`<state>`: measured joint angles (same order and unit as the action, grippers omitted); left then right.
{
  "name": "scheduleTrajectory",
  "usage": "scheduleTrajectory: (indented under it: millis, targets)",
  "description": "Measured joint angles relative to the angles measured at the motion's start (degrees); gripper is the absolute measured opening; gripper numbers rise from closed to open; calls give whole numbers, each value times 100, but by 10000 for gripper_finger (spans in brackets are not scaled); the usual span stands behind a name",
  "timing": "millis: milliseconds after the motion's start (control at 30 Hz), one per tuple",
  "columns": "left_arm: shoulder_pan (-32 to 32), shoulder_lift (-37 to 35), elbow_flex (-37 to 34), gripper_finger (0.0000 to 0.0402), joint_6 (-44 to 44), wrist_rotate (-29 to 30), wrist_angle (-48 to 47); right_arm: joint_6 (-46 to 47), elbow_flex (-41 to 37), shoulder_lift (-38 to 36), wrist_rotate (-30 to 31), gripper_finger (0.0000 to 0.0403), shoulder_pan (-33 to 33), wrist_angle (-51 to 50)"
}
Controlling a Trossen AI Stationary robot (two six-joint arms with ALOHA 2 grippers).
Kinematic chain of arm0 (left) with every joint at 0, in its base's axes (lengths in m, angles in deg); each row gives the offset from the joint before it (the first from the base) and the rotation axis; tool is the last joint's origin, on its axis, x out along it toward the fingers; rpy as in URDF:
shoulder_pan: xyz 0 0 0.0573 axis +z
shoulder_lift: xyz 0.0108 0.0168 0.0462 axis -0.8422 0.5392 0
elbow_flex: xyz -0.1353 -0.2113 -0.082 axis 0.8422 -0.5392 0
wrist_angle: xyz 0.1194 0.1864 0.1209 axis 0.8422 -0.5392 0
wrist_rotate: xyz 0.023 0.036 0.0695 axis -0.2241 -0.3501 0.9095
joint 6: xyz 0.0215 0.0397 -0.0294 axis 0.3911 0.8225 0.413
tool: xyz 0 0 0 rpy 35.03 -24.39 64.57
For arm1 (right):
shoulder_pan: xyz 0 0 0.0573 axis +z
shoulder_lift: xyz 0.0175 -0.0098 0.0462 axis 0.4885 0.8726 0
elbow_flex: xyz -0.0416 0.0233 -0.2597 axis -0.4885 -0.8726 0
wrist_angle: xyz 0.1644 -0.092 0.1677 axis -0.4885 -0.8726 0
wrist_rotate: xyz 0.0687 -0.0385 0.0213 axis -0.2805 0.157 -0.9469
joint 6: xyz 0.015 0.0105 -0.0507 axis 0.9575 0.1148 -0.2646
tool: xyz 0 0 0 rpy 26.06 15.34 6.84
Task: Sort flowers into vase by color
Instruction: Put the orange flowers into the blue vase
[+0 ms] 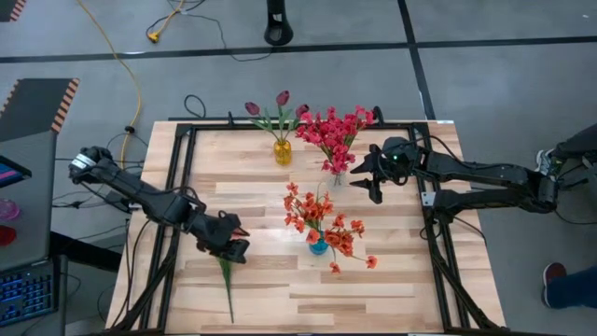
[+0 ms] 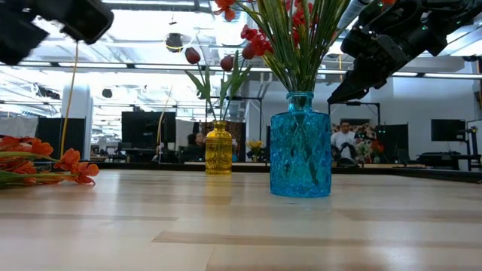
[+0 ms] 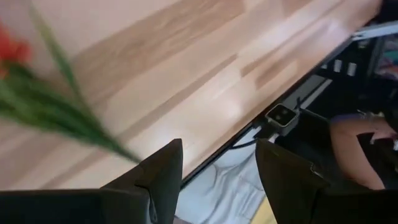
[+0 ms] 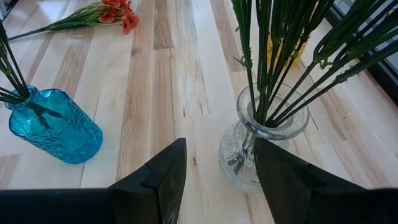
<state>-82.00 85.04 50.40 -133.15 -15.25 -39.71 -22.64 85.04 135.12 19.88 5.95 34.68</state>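
Observation:
A loose orange-red flower [image 1: 227, 285] lies flat on the table near its front left, its green stem [image 3: 62, 118] pointing at the near edge. My left gripper [image 1: 229, 245] hovers open over its bloom end, and nothing shows between the fingers [image 3: 165, 177]. Orange-red flowers stand in a blue vase [image 1: 319, 245], crimson-pink ones in a clear vase [image 4: 264, 149], and dark maroon buds in a yellow vase [image 1: 282, 151]. My right gripper [image 1: 366, 177] waits open just right of the clear vase, above the table.
The three vases stand close together in the table's middle and far part. A black frame [image 1: 177, 215] runs around the tabletop. A person's arm [image 3: 354, 149] shows beyond the table's edge. Bare wood lies at the near right.

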Motion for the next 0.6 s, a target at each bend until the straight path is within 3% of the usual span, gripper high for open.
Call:
scheduleTrajectory:
  millis: [300,600]
  targets:
    - [-533,273,-48,190,-1497,-185,-316,0,0,0,0,214,-2,-2]
    - [-844,1039,-50,190,-2298,-260,-396,0,-2,0,-2,214,0,0]
